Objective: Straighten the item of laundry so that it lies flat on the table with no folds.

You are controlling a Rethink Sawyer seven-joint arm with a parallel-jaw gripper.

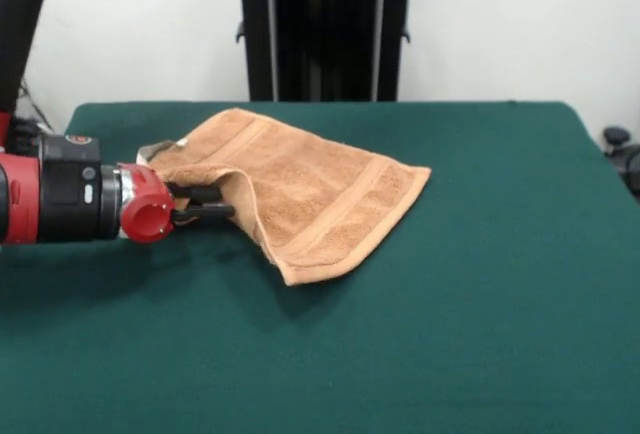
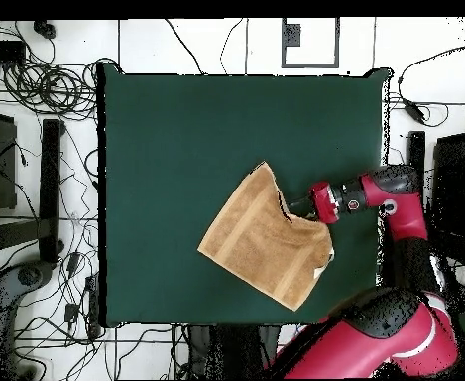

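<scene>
- Towel (image 1: 300,194) near mid-table (image 1: 480,334), one edge lifted and curled.
- Gripper (image 1: 215,204) at that raised edge, apparently clamped on it.
- Pull outward, low and slow, until fold flattens; release afterwards.

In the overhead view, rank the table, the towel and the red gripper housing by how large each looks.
Largest to smallest in the overhead view:
1. The green table, by far.
2. The orange-tan towel, covering a small part of it.
3. The red gripper housing, clearly smaller than the towel, though it sits nearer the camera.
</scene>
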